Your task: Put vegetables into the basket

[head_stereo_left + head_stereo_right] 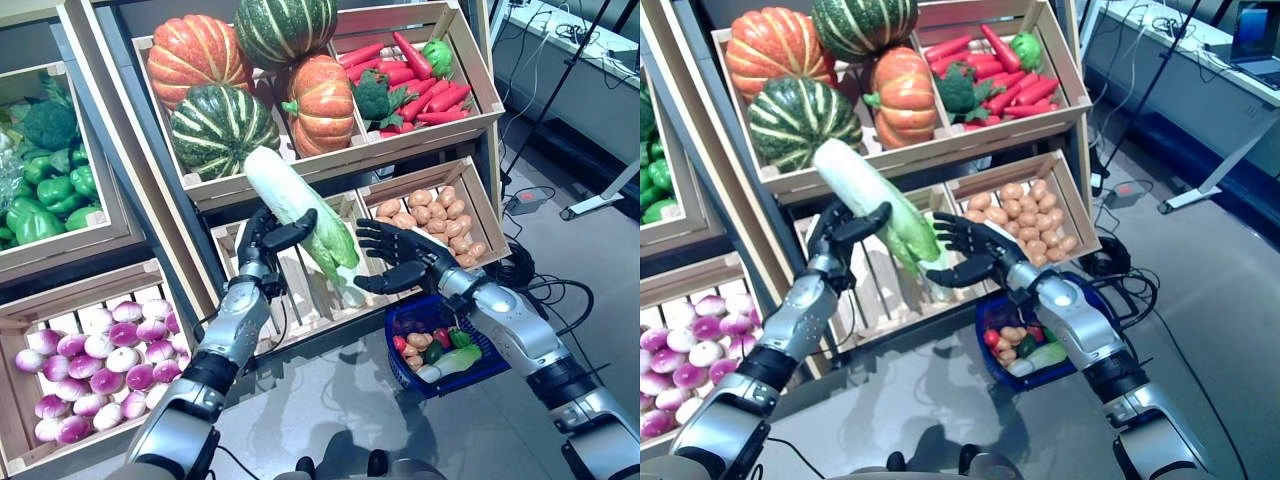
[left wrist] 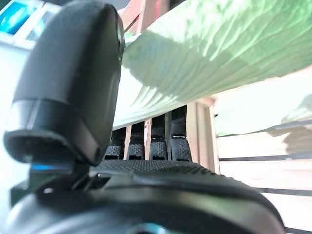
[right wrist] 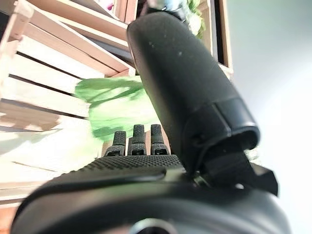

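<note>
A long napa cabbage, white at the stalk and green at the leafy end, is held slanting in front of an empty slatted crate. My left hand is shut on its middle, thumb across the front; its wrist view shows the cabbage against the thumb. My right hand is open beside the leafy lower end, fingers spread; the leaves show past its fingers. A blue basket hangs below my right forearm, holding several small vegetables.
Wooden crates on the sloped stand hold pumpkins, red peppers with broccoli, potatoes, purple onions and green peppers. Grey floor lies in front of the stand; a table with cables stands at far right.
</note>
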You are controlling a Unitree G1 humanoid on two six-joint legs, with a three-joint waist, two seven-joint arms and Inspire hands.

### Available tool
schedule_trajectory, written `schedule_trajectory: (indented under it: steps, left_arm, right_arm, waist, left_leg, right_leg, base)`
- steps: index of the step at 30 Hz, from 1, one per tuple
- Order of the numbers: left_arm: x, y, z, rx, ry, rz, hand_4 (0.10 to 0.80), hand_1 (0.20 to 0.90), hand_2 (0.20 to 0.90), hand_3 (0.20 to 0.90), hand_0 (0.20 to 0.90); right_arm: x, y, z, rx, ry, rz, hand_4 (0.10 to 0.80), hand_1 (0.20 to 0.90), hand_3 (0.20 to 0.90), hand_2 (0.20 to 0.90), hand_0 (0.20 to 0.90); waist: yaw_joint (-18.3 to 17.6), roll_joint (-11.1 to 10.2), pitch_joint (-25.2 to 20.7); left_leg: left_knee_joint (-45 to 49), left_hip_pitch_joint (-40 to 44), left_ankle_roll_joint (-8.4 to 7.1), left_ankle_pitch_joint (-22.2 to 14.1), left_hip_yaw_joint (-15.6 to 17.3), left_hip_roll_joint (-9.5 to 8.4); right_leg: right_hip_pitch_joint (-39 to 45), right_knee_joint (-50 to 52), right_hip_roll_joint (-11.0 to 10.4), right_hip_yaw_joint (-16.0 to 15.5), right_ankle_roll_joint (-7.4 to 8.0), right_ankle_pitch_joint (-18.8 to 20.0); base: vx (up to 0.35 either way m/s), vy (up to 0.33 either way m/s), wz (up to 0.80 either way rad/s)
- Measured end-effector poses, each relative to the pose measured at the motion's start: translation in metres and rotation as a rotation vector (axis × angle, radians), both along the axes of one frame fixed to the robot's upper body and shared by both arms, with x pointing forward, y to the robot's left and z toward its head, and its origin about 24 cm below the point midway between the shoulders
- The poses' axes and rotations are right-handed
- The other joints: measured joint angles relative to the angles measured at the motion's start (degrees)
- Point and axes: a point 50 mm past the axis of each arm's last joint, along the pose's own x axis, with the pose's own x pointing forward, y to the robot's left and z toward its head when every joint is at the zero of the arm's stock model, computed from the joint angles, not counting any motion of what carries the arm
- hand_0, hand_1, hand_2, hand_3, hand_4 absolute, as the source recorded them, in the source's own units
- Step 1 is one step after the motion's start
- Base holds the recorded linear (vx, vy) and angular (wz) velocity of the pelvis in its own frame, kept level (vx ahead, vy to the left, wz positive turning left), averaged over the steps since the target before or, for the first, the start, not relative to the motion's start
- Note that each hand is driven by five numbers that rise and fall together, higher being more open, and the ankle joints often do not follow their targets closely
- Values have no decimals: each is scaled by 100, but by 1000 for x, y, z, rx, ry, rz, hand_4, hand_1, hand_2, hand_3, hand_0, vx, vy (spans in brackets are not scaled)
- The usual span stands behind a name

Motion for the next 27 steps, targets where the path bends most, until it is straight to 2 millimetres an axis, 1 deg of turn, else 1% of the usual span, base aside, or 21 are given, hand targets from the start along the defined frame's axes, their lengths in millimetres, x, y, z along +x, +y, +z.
schedule_trajectory:
  steps: [2, 5, 9, 16, 19, 22, 24, 27]
  left_arm:
    - [-1, -9, -3, 43, 4, -53, 400, 300, 300, 300, 300]
    - [-2, -17, -6, 82, 3, -95, 400, 300, 300, 300, 300]
    - [-3, -18, -6, 115, 3, -107, 400, 300, 300, 300, 300]
    - [-3, -19, -7, 127, 9, -114, 400, 300, 300, 300, 300]
    - [-3, -20, -7, 126, 8, -131, 400, 300, 300, 300, 300]
    - [-3, -21, -8, 125, 9, -152, 400, 300, 300, 300, 300]
    - [-5, -19, -10, 124, 19, -150, 400, 300, 300, 300, 300]
    - [-12, -15, -20, 122, 50, -143, 400, 300, 300, 300, 300]
  right_arm:
    - [-1, 3, 7, -4, -35, 1, 800, 900, 900, 900, 900]
    - [-1, 5, 12, -33, -71, -11, 800, 900, 900, 900, 900]
    - [1, 3, 14, -90, -113, -60, 800, 900, 900, 900, 900]
    - [1, 2, 16, -88, -124, -79, 800, 900, 900, 900, 900]
    - [1, 2, 13, -97, -99, -75, 800, 900, 900, 900, 900]
    - [0, 4, 7, -98, -35, -45, 800, 900, 900, 900, 900]
    - [0, 4, 3, -77, -2, -38, 800, 900, 900, 900, 900]
    - [3, 3, -8, -22, 86, -19, 800, 900, 900, 900, 900]
  waist:
    - [8, 0, 0]
    - [2, 0, 0]
    - [2, -1, 0]
    - [13, -1, 2]
    - [45, -1, 2]
    - [104, -2, 4]
    - [125, -3, 4]
    - [155, -14, 10]
  left_leg:
    - [-44, 29, 16, 12, 0, -1]
    - [-119, 67, 27, 46, 4, -5]
    - [-147, 77, 25, 57, 7, -5]
    - [-150, 74, 25, 57, 7, -5]
    - [-150, 76, 24, 58, 4, -5]
    - [-150, 99, 22, 59, -9, -5]
    - [-152, 125, 22, 59, -31, -5]
    - [-166, 176, 22, 59, -37, -8]
  right_leg:
    - [15, -18, 3, 1, 4, 6]
    - [16, -18, 0, 8, 8, 8]
    - [14, -20, 1, 10, 9, 8]
    - [15, -22, 1, 5, 9, 8]
    - [21, -23, 1, -1, 9, 8]
    - [59, -41, 1, -19, 9, 8]
    - [133, -105, 3, -47, 14, 23]
    - [187, -126, 2, -59, 16, 26]
  base:
    - [0, 0, 0]
    - [0, 0, 0]
    - [0, 0, 0]
    - [0, 0, 0]
    - [0, 0, 0]
    - [3, -2, 3]
    - [-3, -4, 6]
    - [-3, -2, 1]
